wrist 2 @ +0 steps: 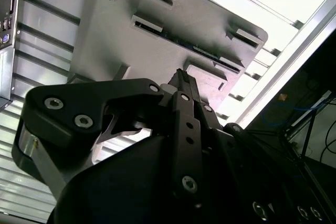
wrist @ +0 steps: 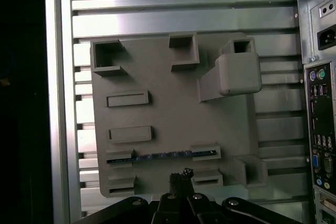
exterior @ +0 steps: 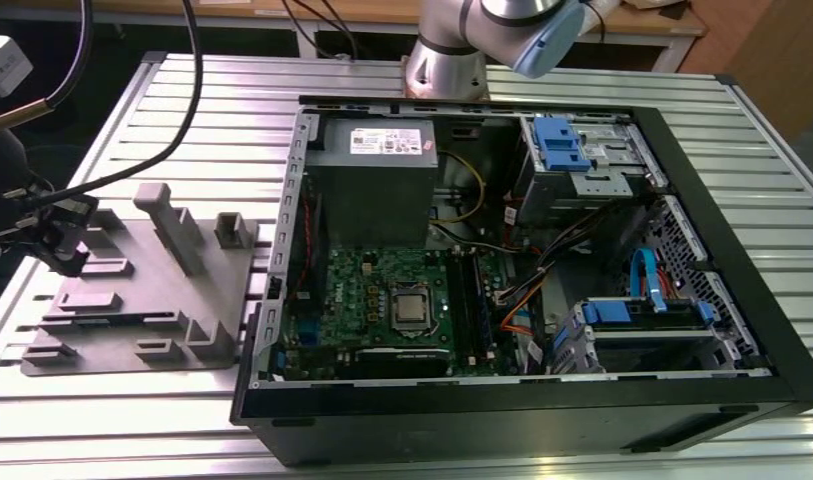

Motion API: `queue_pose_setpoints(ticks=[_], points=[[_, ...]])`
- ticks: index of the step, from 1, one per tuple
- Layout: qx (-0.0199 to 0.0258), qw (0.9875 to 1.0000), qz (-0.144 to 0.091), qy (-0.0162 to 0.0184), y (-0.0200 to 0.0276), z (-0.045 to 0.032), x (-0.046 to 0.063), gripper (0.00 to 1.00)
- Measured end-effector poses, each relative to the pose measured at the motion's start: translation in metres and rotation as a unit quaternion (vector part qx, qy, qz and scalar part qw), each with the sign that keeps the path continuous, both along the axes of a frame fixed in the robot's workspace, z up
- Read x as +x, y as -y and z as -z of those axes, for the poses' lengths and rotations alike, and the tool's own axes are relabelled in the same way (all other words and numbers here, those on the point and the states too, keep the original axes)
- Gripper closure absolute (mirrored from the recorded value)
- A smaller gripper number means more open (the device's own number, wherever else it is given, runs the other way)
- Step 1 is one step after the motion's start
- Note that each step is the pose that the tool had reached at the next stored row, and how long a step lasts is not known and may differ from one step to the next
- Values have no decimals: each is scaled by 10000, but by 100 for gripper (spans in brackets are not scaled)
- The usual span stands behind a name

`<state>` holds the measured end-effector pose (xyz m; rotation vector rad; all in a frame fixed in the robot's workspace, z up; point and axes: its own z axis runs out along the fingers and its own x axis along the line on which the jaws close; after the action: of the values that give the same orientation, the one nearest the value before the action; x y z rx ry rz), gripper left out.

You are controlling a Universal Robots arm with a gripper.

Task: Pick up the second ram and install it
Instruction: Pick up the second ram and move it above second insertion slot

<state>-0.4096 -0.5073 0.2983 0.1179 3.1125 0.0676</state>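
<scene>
Gripper (wrist: 181, 176): black, two-fingered. In both wrist views the fingertips (wrist 2: 181, 77) are pressed together with nothing between them. It hangs over the near edge of the grey plate, close to the second ram but apart from it. In the exterior view the gripper (exterior: 62, 255) is at the plate's left edge.

Second ram (wrist: 163, 156): a long, thin, dark stick with bluish chips. It stands on its long edge, with its two ends seated in a pair of low grey holders on the plate. It has not been lifted.

Plate (wrist: 173, 103): a flat grey plastic fixture with raised blocks, open sockets and one taller angled post. It lies on the table just beside the computer case.

Table (wrist: 184, 24): slatted aluminium that carries both the plate and the case.

Computer case (exterior: 726, 200): black, lying on its side with the panel off. It is on the exterior view's right of the plate.

Motherboard (exterior: 379, 290): green, on the floor of the case. Long black slots (exterior: 476, 300) run along its right side.

Power supply (exterior: 373, 150): a grey box behind the motherboard.

Drive brackets (exterior: 556, 140): blue, in the far right corner of the case.

Arm (exterior: 446, 60): its silver base stands beyond the case.
</scene>
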Motion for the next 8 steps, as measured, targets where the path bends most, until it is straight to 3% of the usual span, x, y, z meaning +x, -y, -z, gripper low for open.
queue_pose_setpoints(ticks=[8], points=[[0, 10000, -40, 0, 0, 4, 1, 93]])
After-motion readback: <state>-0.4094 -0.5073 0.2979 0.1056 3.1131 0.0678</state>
